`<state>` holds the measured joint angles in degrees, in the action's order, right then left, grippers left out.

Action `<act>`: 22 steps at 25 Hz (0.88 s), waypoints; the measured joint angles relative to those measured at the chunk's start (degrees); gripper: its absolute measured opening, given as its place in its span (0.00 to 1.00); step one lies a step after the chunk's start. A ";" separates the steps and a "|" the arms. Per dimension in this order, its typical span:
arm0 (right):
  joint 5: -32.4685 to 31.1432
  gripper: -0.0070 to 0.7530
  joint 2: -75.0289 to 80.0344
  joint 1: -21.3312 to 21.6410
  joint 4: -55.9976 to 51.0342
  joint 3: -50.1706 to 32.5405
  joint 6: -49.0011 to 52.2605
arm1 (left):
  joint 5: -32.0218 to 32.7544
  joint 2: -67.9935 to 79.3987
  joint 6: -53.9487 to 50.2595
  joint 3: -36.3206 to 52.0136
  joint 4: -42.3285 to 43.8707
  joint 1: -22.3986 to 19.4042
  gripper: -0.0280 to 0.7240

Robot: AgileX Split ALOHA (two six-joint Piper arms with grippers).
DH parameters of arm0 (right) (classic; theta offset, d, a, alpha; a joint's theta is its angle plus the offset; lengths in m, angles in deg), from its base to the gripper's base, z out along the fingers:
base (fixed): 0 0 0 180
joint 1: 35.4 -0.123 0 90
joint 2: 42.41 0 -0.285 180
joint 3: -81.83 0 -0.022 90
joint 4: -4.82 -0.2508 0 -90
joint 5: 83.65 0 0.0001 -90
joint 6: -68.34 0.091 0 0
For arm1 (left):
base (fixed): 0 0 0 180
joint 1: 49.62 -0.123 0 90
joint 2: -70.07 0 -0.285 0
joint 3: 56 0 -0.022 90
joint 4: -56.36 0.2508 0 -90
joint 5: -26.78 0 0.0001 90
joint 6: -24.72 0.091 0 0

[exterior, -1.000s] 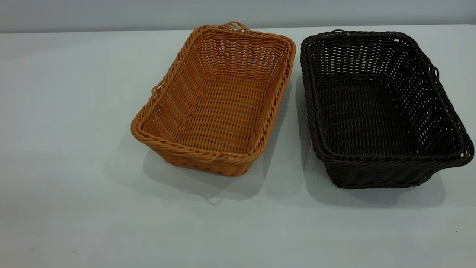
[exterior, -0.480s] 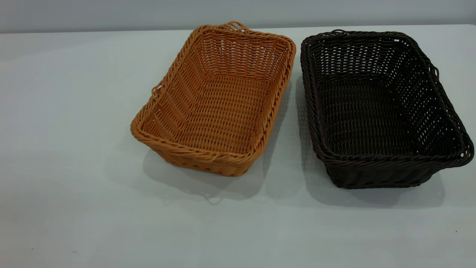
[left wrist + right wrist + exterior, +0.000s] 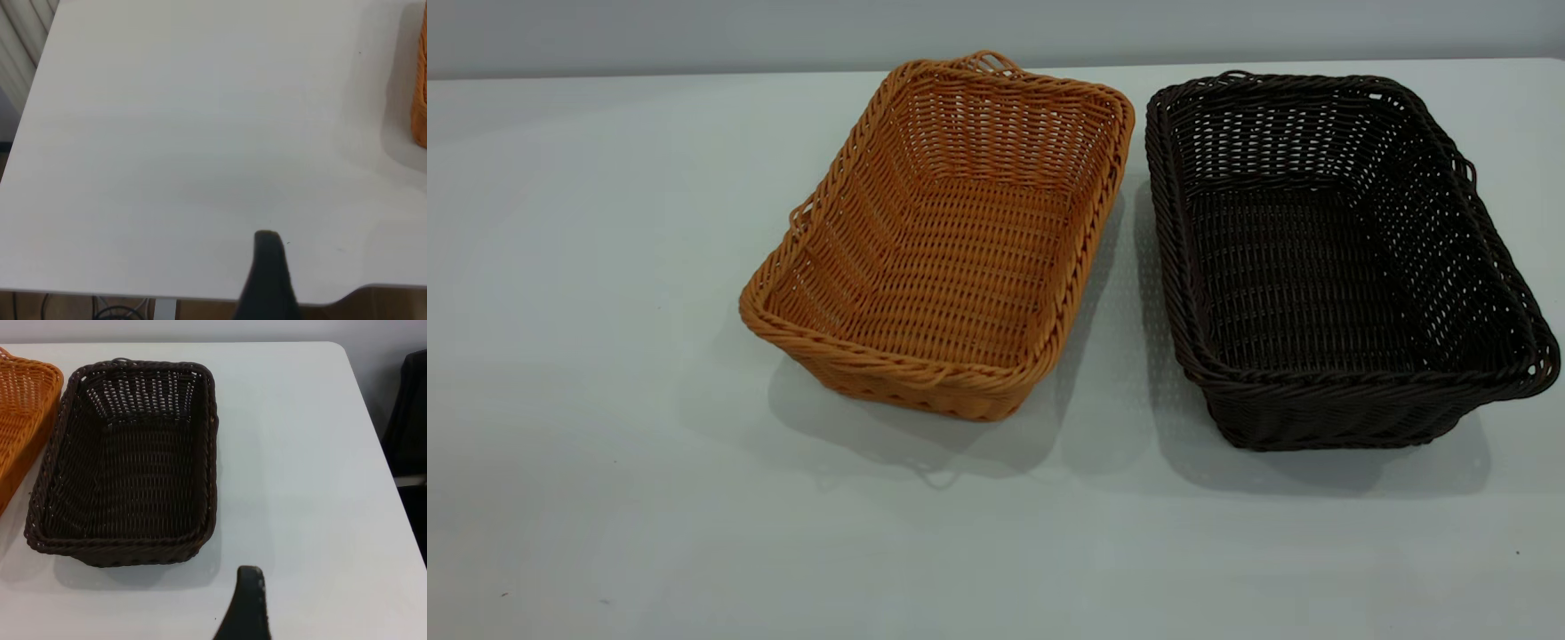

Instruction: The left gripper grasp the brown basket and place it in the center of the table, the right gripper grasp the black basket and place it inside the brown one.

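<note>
The brown basket is set on the desk near the middle of the exterior view, toward the far edge, turned at a slant so that one short end is nearer the camera and to the left. It stands upright on its base with nothing seen inside. A small loop handle is seen on its far rim and another on its left long side. The black basket is placed just beside it on the right, upright as well, with a narrow strip of desk between the two; their far corners are nearly touching, and the gap is wider toward the near ends. No arm is seen in the exterior view. In the right wrist view the black basket is seen whole, with an edge of the brown basket next to it, and one dark finger of the right gripper is seen over bare desk, apart from the black basket's rim. Nothing is held by it there; how wide it is spread cannot be told, since only one finger is shown. In the left wrist view one dark finger of the left gripper is seen over the desk near its edge, well apart from a sliver of the brown basket. Its opening cannot be told either, and nothing is seen in its hold.
</note>
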<state>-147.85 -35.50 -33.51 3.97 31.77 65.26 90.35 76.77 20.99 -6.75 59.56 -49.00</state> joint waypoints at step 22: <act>0.70 0.78 0.55 0.00 -0.91 0.20 -0.18 | -0.40 0.20 0.00 -0.22 0.07 0.00 0.73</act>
<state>-147.15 -34.96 -33.51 3.07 31.96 65.08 89.96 76.97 20.99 -6.97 59.63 -49.00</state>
